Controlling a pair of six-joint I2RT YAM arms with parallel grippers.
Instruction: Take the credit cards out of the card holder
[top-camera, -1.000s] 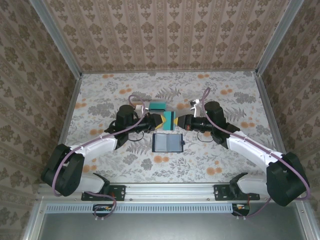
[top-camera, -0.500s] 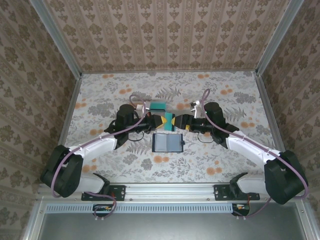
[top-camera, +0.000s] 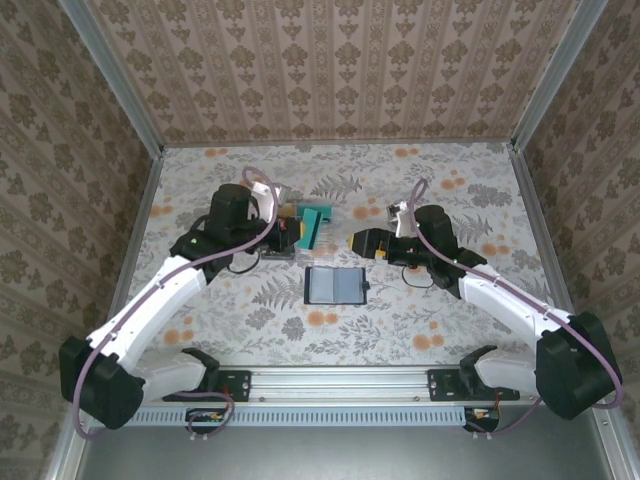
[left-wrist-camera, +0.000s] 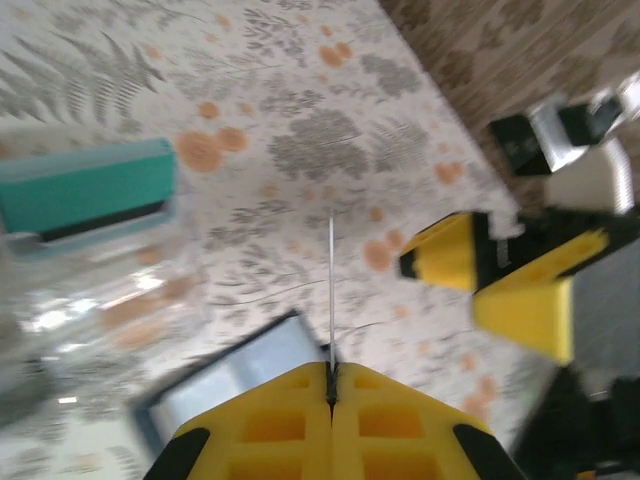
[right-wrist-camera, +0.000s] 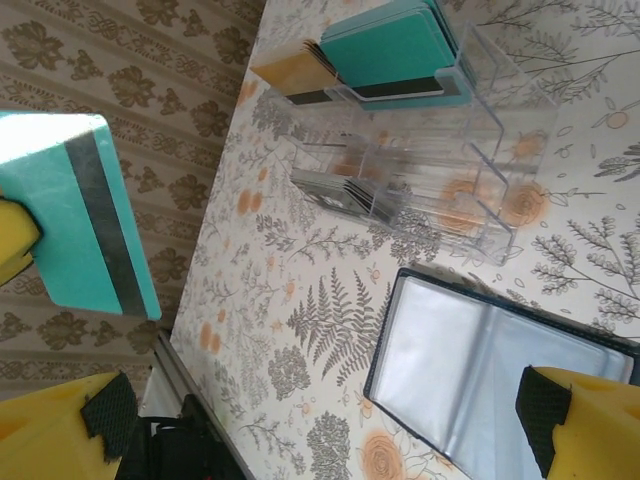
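Observation:
The card holder lies open on the table, black with clear sleeves, also in the right wrist view and blurred in the left wrist view. My left gripper is shut on a teal credit card with a black stripe, held above the table; its own camera sees the card edge-on between the yellow fingers. My right gripper stands open just right of that card, nothing in it, its fingers apart over the holder.
A clear acrylic organiser stands behind the holder, with teal cards, an orange-yellow card and dark cards in its slots. It sits below the held card. Wallpapered walls close in the floral table.
My right gripper has opened and let go of the teal card. My left gripper has shut on it and carried it left and back, with the arm swinging leftward.

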